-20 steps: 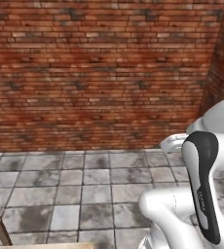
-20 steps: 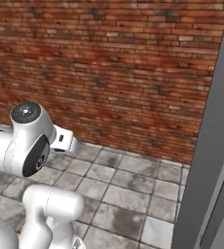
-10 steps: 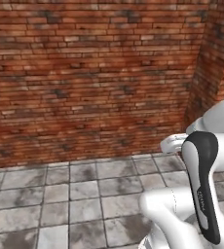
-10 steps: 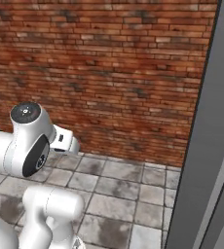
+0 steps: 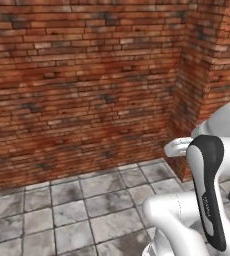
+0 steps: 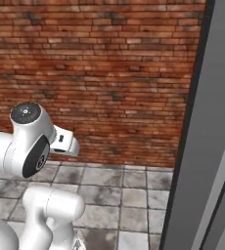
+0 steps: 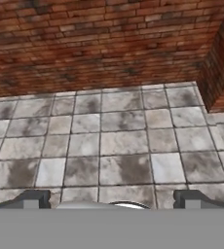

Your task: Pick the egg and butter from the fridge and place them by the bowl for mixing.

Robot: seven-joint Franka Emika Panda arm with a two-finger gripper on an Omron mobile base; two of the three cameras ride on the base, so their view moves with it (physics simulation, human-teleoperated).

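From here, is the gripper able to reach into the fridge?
Probably not. The gripper faces bare floor tiles and a brick wall, jaws wide apart and empty, while the fridge stands off to the right.

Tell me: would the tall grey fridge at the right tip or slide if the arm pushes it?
The fridge rises from the tiled floor past the picture's top, so it is probably too heavy to slide or tip. Its side looks flat and smooth; the fingers would likely slip.
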